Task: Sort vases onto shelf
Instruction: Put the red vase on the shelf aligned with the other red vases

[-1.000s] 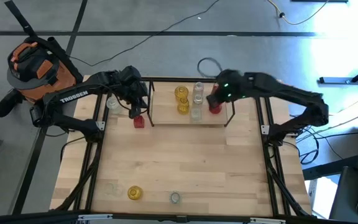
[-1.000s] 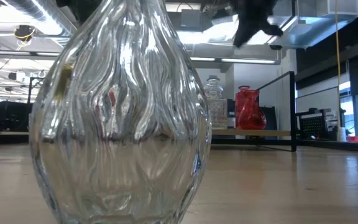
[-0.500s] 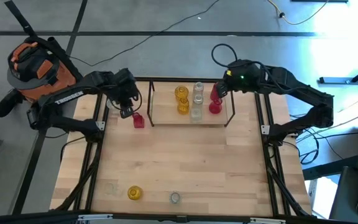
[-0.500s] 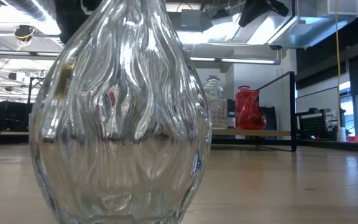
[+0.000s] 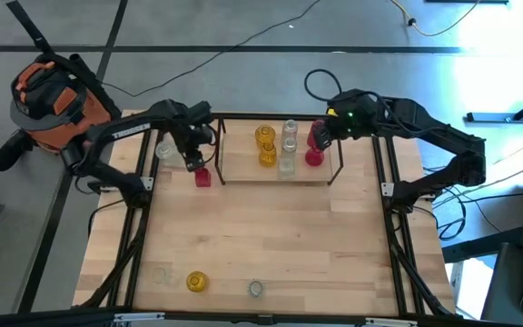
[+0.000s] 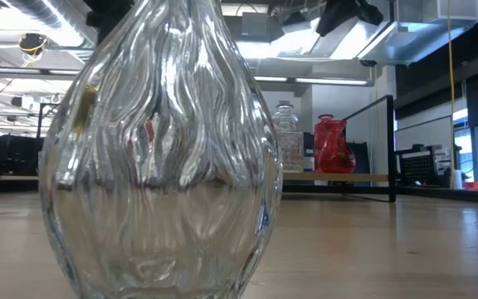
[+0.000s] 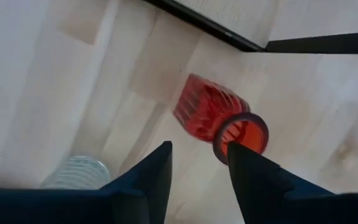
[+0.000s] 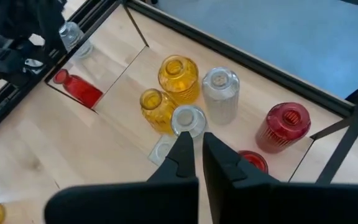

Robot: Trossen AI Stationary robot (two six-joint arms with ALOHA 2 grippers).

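The shelf (image 5: 243,168) stands at the table's far middle. It holds two yellow vases (image 5: 265,145), three clear ones (image 5: 288,150) and two red ones (image 5: 313,156); they also show in the right wrist view (image 8: 178,78). My right gripper (image 5: 320,136) hovers above the shelf's right end, its fingers (image 8: 197,142) almost together and empty. My left gripper (image 5: 192,162) is open just above a red vase (image 5: 202,176) standing on the table left of the shelf. In the left wrist view the vase's mouth (image 7: 241,134) is beside one fingertip. My left gripper has one fingertip (image 7: 232,155) right beside the rim of the red vase's mouth (image 7: 219,142), coming from above. I cannot tell whether it touches. The vase stands on the table.
A clear vase (image 5: 164,150) stands left of my left gripper and also shows in the left wrist view (image 7: 79,175). Near the front edge stand a yellow vase (image 5: 196,282) and a clear vase (image 5: 255,289), which fills the low view (image 6: 160,149). Black rails (image 5: 139,227) run along both table sides.
My right gripper has risen from the red vases at the shelf's right end and gone a little toward the far edge; both vases stay standing there. My left gripper has swung a little left and come back beside the red vase, which has not moved.
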